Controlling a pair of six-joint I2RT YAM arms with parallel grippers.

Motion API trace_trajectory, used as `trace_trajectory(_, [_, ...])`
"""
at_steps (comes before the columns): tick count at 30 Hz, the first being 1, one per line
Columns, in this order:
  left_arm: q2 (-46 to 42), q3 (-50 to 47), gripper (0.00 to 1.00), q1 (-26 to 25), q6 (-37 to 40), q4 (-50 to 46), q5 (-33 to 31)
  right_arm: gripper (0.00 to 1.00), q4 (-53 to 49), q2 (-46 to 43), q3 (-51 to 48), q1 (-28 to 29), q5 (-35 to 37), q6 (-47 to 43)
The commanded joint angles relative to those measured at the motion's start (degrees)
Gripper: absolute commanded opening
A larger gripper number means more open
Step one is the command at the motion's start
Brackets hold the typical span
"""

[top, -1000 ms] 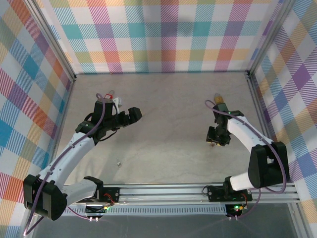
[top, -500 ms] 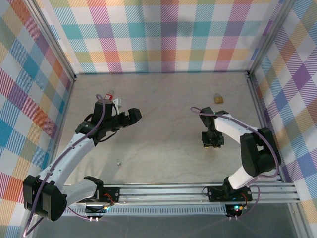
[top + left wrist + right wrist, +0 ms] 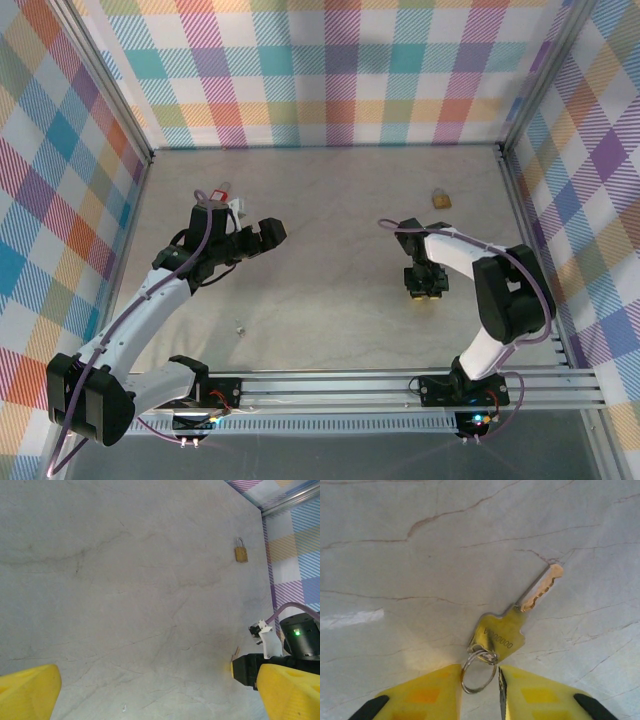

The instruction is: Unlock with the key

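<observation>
- One early step, I judge: the right fingers point(image 3: 430, 695) stand narrowly apart around the key point(image 3: 512, 625) ring on the table point(image 3: 395, 540); grip unclear.
- Far off, the padlock point(image 3: 440, 199) lies untouched.
- Idle, the left fingers point(image 3: 27, 692) spread wide.
- Lifting, inserting and turning remain.

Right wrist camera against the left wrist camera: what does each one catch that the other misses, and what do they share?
Right wrist: a key lying on its ring, with the ring between the yellow fingers of the right gripper. Left wrist: a small padlock lying in the distance, and the left gripper with its fingers spread wide. Shared: the pale, veined tabletop.
</observation>
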Motion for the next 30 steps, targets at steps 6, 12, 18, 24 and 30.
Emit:
trace_trajectory(6, [0.2, -0.2, 1.0, -0.1, 0.3, -1.3, -0.5, 0.12, -1.0, 1.9, 1.6, 0.3, 1.9, 0.8])
trace_trajectory(12, [2.3, -0.4, 1.0, -1.5, -0.7, 1.1, 0.0, 0.02, -1.1, -0.4, 1.4, 0.4, 0.5, -0.9])
trace_trajectory(18, [4.7, -0.3, 0.99, -3.2, -2.2, 3.6, 1.0, 0.0, -1.9, -3.4, 1.5, 0.4, -1.9, -1.3])
trace_trajectory(24, [6.5, -1.6, 0.99, -5.3, -7.8, 9.8, 4.1, 0.0, -2.4, -11.2, 2.4, 1.3, -7.0, -1.4])
trace_trajectory(30, [10.4, -4.3, 0.98, -9.3, -24.4, 24.3, 12.0, 0.0, 0.7, -21.0, 5.2, 5.6, -14.0, -3.8])
